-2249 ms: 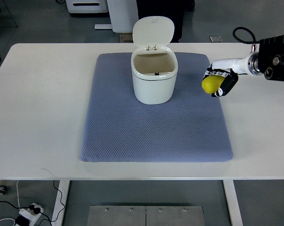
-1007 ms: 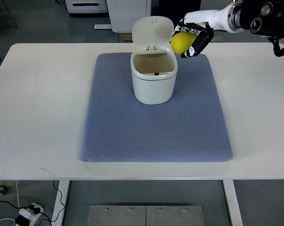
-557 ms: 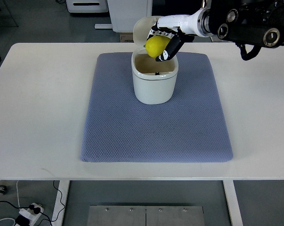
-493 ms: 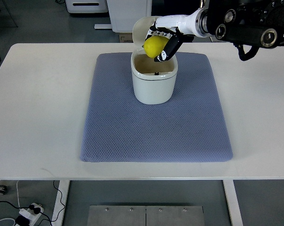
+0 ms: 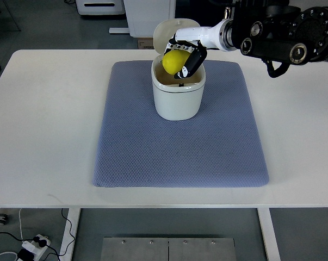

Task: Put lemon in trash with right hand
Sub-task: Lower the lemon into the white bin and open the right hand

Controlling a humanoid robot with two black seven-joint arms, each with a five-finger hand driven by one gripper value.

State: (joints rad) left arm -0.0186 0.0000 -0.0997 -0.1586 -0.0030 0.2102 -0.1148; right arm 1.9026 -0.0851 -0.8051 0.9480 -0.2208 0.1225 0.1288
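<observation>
Yellow and round, the lemon (image 5: 175,61) sits in the curled fingers (image 5: 192,61) of the right hand (image 5: 184,54), which grip it directly above the open mouth of the white trash bin (image 5: 178,98). The bin's hinged lid (image 5: 175,31) stands tilted up behind the hand. The right arm (image 5: 278,35) reaches in from the picture's right edge, its dark joint housings over the far side of the white table (image 5: 44,119). The bin stands on the far half of a blue-grey quilted mat (image 5: 180,152) that covers the middle of the table. Only 1 arm shows in the top view.
</observation>
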